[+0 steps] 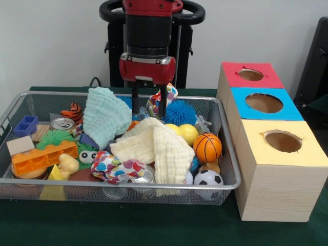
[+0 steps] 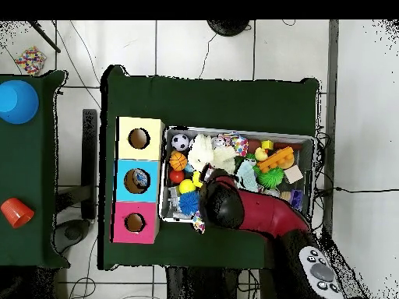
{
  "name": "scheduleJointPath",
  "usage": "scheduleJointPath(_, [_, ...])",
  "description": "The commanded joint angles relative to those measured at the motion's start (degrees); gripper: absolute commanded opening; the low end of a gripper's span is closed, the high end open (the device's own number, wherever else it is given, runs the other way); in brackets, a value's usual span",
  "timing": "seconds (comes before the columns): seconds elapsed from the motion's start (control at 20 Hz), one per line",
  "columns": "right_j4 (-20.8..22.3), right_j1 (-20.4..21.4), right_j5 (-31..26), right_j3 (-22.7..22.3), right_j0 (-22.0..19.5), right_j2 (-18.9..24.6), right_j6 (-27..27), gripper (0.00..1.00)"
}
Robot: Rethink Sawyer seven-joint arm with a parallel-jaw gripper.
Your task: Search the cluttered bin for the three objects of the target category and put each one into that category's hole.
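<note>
Wire-mesh bin: a silver wire-mesh bin [image 1: 228, 154] sat on the dark green worktop [image 1: 128, 225], packed with toys and cloths.
Arm: the red and black Sawyer arm [image 1: 147, 36] hung over the bin's 12 o'clock edge in the front view.
Fingers: the two black fingers [image 1: 162, 102] stood fully open, reaching down beside a multicoloured patterned cloth [image 1: 154, 102]; they were not gripping it.
Gripper point: the gripper [image 1: 149, 105] sat just behind a cream waffle cloth [image 1: 105, 115].
Target category: not shown by the pictures; balls were a likely guess only.
Candidate things: an orange basketball-patterned ball [image 1: 207, 147] at the bin's 3 o'clock side, a black-and-white football-patterned ball [image 1: 208, 178] at 4 o'clock, a plain yellow ball [image 1: 188, 133] and a blue spiky ball [image 1: 180, 111] near 1 o'clock.
Cover: a cream waffle cloth [image 1: 159, 146] lay over the bin's middle, hiding what sat under it.
Holes: a wooden box with red, blue and yellow tops [image 1: 266, 148] stood just beside the bin at 3 o'clock.
Progress: by my judgement little was done; the overhead view hinted at something inside the blue hole [image 2: 137, 180], unclear what.
Left: most sorting, it seemed.
</note>
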State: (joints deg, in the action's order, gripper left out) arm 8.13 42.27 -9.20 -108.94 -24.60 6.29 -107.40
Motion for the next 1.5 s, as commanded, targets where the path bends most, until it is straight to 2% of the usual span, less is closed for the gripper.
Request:
scheduleJointPath(0.05, [-3.86,1.00,1.10,-3.52,1.02,-1.85,-12.87,1.00])
scheduleJointPath(0.2, [-2.59,1.61,-3.28,-1.11,1.32,-2.31,-8.47,1.00])
scheduleJointPath(0.7, [-1.28,2.02,-7.17,1.05,2.13,-3.32,-5.28,1.00])
scheduleJointPath(0.9, [-0.63,1.82,-7.56,1.97,2.39,-3.68,-4.35,1.00])
scheduleJointPath(1.2, [-0.35,1.51,-8.51,2.06,0.49,-1.22,-2.24,1.00])
scheduleJointPath(1.35, [-0.24,1.01,-7.28,1.57,-1.72,1.13,-1.37,1.00])
scheduleJointPath(1.5, [-0.13,0.01,-2.97,0.59,-2.49,1.37,-3.34,1.00])
